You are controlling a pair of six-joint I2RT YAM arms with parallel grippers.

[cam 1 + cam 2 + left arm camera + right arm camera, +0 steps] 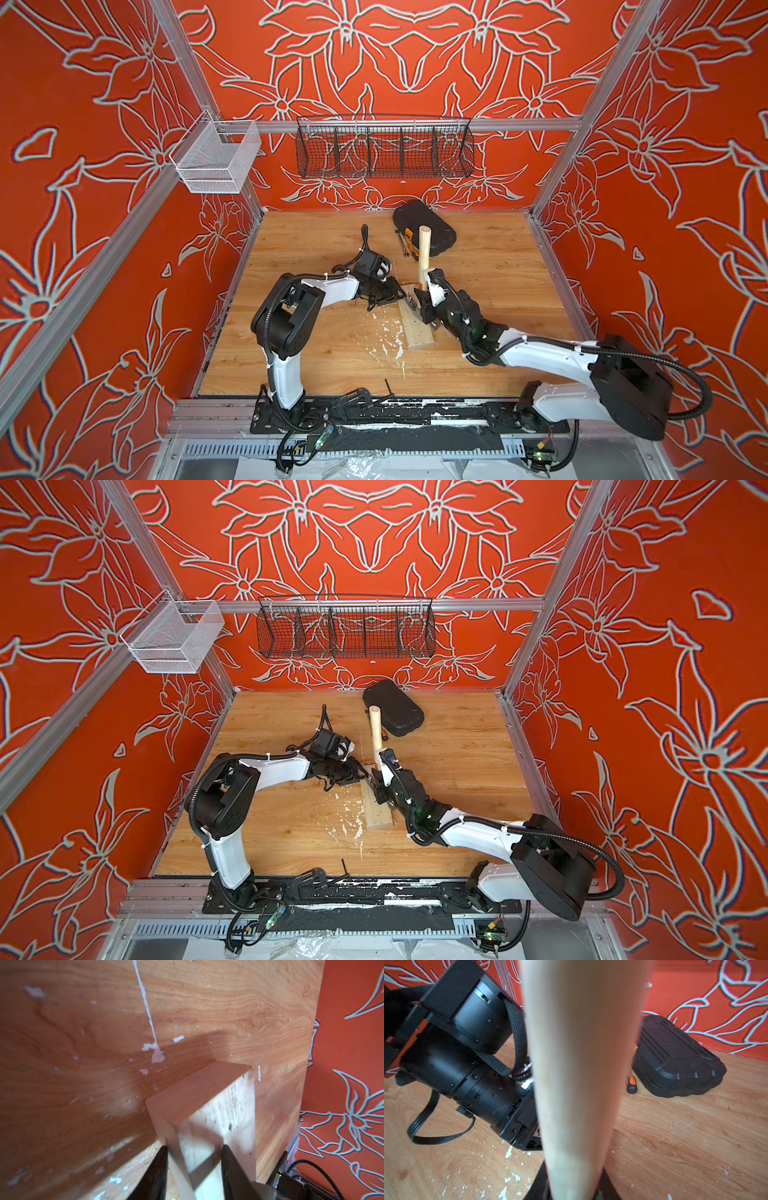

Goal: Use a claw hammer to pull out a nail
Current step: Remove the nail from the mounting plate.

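the claw hammer (581,1064) is in my right claw (574,1187), whose jaws are clamped on the pale wooden handle low down, close to the head. the rest of the handle rises above that claw, nearly upright and leaning a little toward the back wall. the grey steel head (410,300) sits just below the claw, on the top face of the wooden block (417,332). i cannot make out the nail, nor whether the forked end is under it.

just beside, my left claw (194,1167) grips the end of the block, one finger at a side face and the other over the top face. i judge this to be the prying step. to do it well, i should press the block flat with the left claw and rock the handle over the curve of the head, slowly and without twisting. my hold is low, so leverage is small.

beyond the handle, well apart, lie a small screwdriver (631,1084) and a black case (675,1057).
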